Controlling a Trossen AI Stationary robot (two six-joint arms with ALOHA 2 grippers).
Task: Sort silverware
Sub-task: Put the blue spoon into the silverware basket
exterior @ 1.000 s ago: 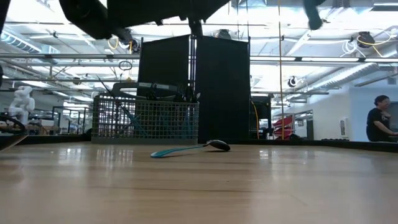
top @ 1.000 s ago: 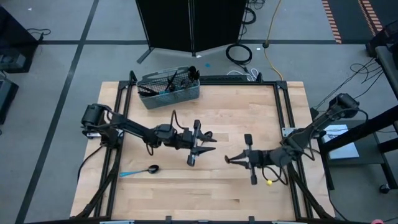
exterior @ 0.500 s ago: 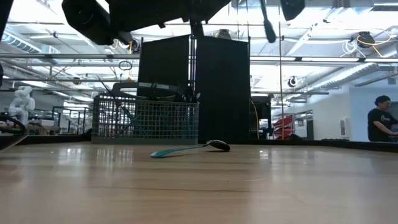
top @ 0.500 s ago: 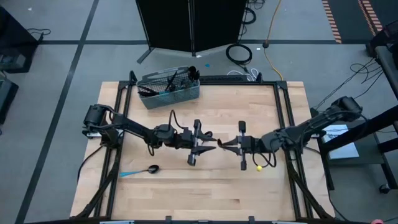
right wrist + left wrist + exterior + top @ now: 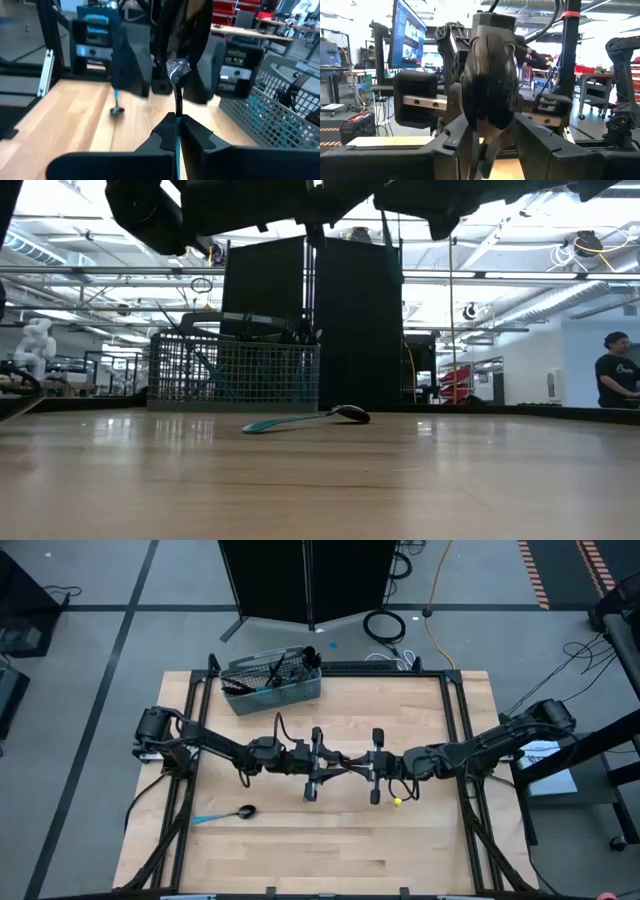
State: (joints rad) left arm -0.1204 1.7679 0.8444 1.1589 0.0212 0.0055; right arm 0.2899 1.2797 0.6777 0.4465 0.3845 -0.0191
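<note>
My right gripper is shut on a spoon over the middle of the table. The spoon's blue handle shows between the right fingers, and its dark oval head points at my left gripper. The left gripper faces it tip to tip, with its fingers apart on either side of the head. Whether they touch the head I cannot tell. A second spoon lies flat on the wood at the near left. The grey wire basket stands at the far left with several pieces of silverware upright in it. My right gripper pinches the spoon's blue handle between its two fingers, and the handle runs back along them. The fingers come about level from the table's right, in line with the spoon. The spoon is lifted clear of the table, and its head reaches the left fingertips.
A black cabinet stands beyond the table's far edge, behind the basket. Bare wood lies in front of both arms and at the right. A person is far off in the room.
My right gripper, still shut on the spoon, has swung toward the table's left and a little toward its far edge. It has come up to the left gripper, which kept still, so the spoon's head now stands at the left fingertips.
</note>
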